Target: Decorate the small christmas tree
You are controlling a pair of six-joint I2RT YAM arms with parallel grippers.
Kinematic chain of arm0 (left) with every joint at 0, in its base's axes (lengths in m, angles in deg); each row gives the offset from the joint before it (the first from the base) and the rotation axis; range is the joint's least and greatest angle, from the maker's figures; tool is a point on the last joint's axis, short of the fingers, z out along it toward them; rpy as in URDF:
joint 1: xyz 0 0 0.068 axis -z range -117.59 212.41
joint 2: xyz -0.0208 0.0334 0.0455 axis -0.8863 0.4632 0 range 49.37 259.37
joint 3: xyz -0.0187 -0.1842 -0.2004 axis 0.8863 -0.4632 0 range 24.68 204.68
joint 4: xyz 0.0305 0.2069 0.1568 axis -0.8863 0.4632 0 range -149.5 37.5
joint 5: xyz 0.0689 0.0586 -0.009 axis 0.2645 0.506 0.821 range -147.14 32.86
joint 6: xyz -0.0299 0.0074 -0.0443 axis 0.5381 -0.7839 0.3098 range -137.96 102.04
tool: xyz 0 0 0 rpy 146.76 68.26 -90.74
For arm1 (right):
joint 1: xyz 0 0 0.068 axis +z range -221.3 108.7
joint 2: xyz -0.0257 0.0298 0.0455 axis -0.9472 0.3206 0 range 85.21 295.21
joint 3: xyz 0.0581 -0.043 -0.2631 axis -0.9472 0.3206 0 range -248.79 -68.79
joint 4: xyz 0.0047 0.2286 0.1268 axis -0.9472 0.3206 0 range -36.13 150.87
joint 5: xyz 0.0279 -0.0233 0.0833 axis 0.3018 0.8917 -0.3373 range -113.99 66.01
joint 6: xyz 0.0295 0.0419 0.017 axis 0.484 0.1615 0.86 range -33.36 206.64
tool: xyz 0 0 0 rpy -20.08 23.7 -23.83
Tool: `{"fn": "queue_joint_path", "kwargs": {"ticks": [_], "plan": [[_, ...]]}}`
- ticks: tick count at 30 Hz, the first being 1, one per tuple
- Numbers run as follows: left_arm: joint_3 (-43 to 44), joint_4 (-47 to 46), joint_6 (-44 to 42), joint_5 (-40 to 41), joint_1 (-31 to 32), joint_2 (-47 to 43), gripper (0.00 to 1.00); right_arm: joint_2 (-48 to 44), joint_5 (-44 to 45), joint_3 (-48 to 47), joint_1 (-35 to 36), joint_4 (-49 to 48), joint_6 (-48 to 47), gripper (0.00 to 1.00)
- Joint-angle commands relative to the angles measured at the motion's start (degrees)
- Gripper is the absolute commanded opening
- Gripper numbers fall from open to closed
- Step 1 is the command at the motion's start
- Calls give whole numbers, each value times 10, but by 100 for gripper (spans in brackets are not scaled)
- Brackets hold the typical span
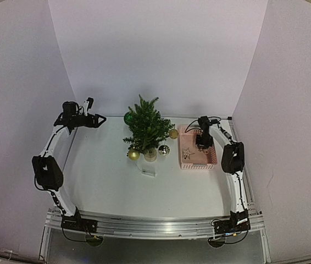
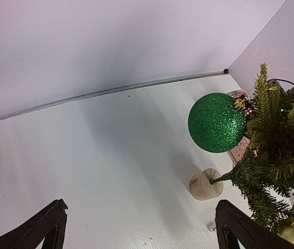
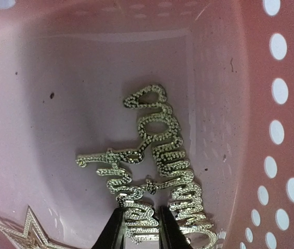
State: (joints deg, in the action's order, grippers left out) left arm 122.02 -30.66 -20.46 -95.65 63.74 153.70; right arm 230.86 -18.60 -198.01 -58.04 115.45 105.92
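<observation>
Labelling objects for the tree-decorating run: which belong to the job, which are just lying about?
Job: small christmas tree, green bauble, gold baubles, pink basket, gold script ornament, gold star, right end effector.
Lying about: small white item before the tree, unidentifiable.

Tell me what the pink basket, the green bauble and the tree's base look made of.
Pink basket: smooth moulded plastic, punched with round holes. Green bauble: glitter-coated, core hidden, probably plastic. Tree's base: pale unfinished wood, seemingly, a cut round.
</observation>
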Motion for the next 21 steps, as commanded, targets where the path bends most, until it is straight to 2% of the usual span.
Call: {"fn": "queue_joint_path", "kwargs": {"ticks": [1, 10, 21], "plan": [[17, -24, 7, -12, -5, 4, 100, 16, -2, 24, 2, 8, -2, 18], [14, -26, 9, -15, -6, 3, 100, -3, -12, -1, 3, 8, -2, 8], [14, -30, 12, -18, -6, 2, 99, -24, -15, -1, 2, 6, -2, 7]]}}
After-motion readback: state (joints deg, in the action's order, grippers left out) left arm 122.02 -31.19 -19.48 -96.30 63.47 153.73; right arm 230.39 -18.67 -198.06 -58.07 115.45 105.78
